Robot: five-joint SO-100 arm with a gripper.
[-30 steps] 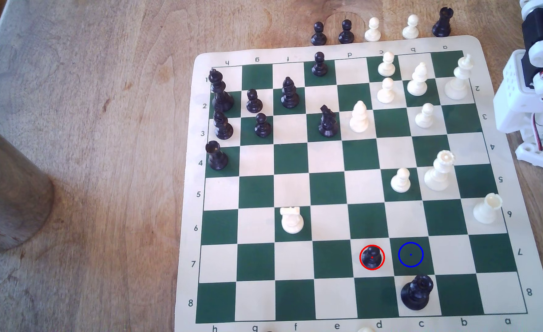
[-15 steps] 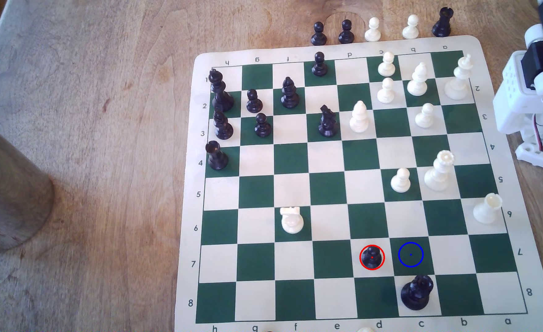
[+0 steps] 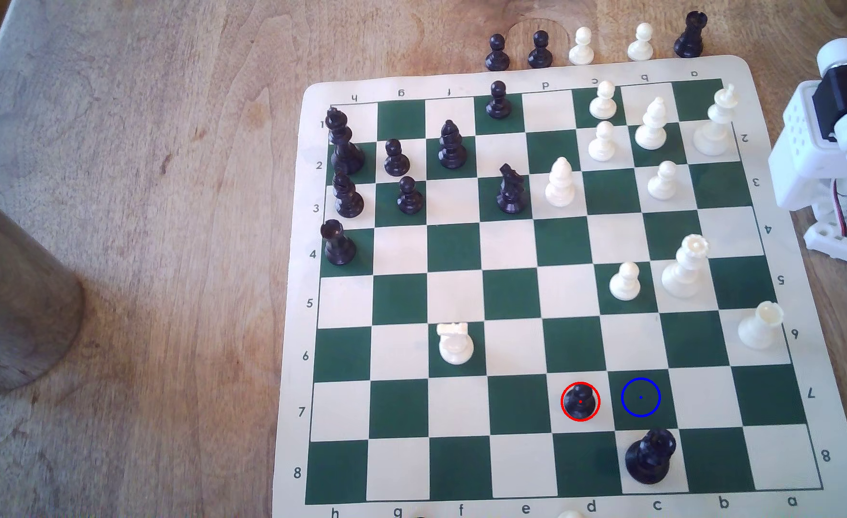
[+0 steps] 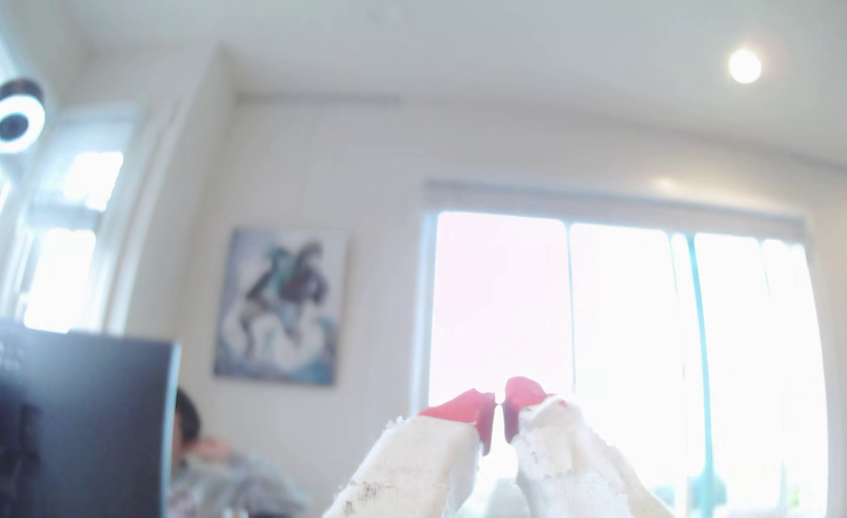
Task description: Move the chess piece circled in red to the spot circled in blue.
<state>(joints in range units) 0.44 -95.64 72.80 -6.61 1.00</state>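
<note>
Glossy black, the chess piece circled in red [image 3: 580, 401] is a short pawn standing upright on a cream square of the green-and-cream board [image 3: 511, 294], in the row marked 7. Just to its right in the exterior view we see the spot circled in blue [image 3: 641, 397], a dark green square with nothing on it. A taller black piece [image 3: 650, 456] stands on the next row, near that spot. Our arm's white base [image 3: 830, 164] sits off the board at the exterior view's right. In the wrist view our gripper [image 4: 498, 416] points up at a bright window [image 4: 621, 348], its red-tipped fingers [image 4: 466, 406] nearly touching and holding nothing.
</note>
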